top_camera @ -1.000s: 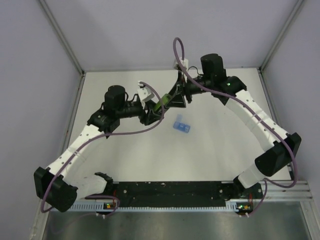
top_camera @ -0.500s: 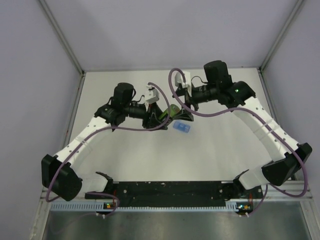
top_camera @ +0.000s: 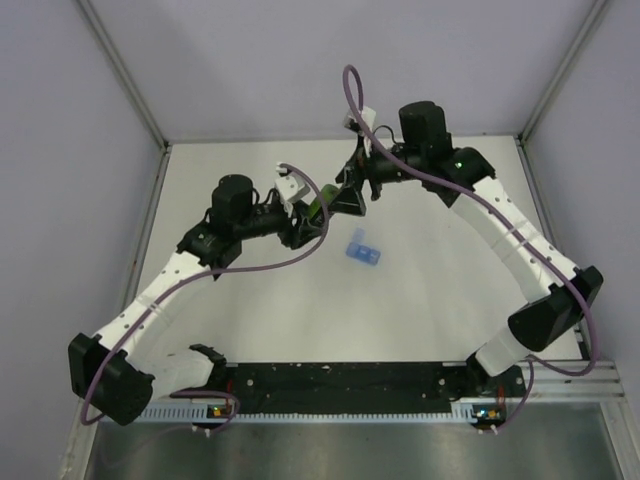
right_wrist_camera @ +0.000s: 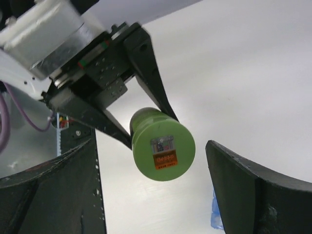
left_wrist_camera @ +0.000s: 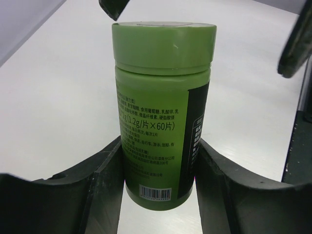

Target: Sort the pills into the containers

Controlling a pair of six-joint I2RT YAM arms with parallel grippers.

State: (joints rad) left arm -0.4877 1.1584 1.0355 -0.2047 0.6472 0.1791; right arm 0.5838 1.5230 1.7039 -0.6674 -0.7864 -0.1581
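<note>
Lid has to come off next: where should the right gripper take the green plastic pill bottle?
Take its green cap, coming end-on along the axis of the green plastic pill bottle. The left gripper clamps the cylindrical body, so only the cap end stands free; the right gripper sits open on either side of it.

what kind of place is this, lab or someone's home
Most likely a robot lab test cell: a left arm and right arm bolted to a white table, plain grey panels in metal framing around it, with a green bottle and blue pill box as props.
</note>
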